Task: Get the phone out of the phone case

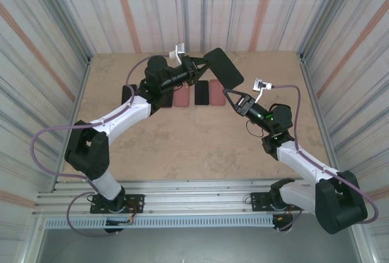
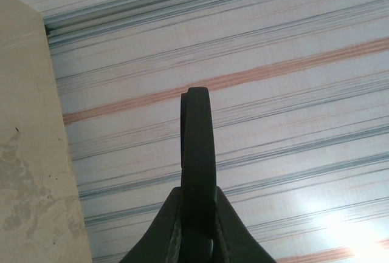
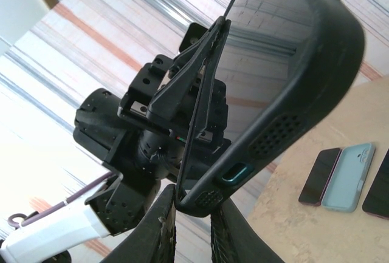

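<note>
The black phone case with the phone in it is held up in the air over the back of the table. My left gripper is shut on its left end; in the left wrist view the dark slab stands edge-on between the closed jaws of the left gripper. My right gripper is part open around the case's lower corner. In the right wrist view the phone sits in the case, its glossy screen mirroring the walls, and the left gripper clamps their far edge.
On the table under the held case lie a pink case, a black phone and a reddish one. The right wrist view has a dark phone beside a pale teal case. Striped walls close in three sides.
</note>
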{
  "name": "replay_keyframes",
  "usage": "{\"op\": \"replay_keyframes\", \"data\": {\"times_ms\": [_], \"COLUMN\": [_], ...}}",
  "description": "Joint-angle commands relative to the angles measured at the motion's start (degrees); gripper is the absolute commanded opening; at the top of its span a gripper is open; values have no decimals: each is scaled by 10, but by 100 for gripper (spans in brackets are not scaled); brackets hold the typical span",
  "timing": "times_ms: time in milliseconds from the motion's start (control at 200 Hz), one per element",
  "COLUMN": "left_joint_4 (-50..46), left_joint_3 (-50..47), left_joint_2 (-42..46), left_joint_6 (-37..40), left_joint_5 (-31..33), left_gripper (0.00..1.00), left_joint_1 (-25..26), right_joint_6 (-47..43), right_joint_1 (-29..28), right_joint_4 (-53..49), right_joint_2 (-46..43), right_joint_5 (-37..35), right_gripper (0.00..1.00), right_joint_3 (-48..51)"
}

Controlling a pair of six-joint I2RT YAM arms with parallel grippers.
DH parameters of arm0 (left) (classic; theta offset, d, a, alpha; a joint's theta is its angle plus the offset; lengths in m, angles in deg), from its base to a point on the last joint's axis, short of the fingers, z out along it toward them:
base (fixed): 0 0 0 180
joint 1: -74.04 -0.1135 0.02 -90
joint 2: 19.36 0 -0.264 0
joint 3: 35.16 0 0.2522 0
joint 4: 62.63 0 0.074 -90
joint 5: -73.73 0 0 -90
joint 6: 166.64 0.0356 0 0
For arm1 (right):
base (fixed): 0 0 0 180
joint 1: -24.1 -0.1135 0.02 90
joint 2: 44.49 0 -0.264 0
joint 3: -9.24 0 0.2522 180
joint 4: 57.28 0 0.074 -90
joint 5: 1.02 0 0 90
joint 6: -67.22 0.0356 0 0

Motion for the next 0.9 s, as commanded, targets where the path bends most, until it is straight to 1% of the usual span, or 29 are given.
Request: {"op": "replay_keyframes", "data": {"times_ms": [0, 271, 461, 556, 601, 722, 802, 897], "left_joint_4": [61, 63, 62, 61, 61, 67, 70, 71], "left_joint_3": [1, 2, 3, 3, 3, 7, 7, 8], "left_joint_2": [29, 26, 28, 30, 31, 32, 36, 42], "left_joint_6": [-12, -11, -13, -18, -23, -39, -49, -54], "left_joint_5": [-2, -9, -12, -10, -10, -23, -29, -39], "left_gripper": [0, 0, 0, 0, 0, 0, 0, 0], "left_joint_1": [-3, -2, -3, -3, -3, -3, -3, -1], "right_joint_6": [-16, -2, -4, -23, -46, -117, -167, -199], "right_joint_1": [6, 9, 14, 16, 16, 23, 30, 45], "right_joint_4": [-7, 10, 13, 10, -7, -69, -135, -181], "right_joint_2": [10, 26, 35, 35, 31, 16, 2, -8], "right_joint_5": [7, 13, 22, 34, 40, 55, 59, 59], "right_gripper": [19, 19, 12, 9, 7, 6, 6, 5], "right_joint_3": [-16, -29, -29, -29, -31, -38, -48, -53]}}
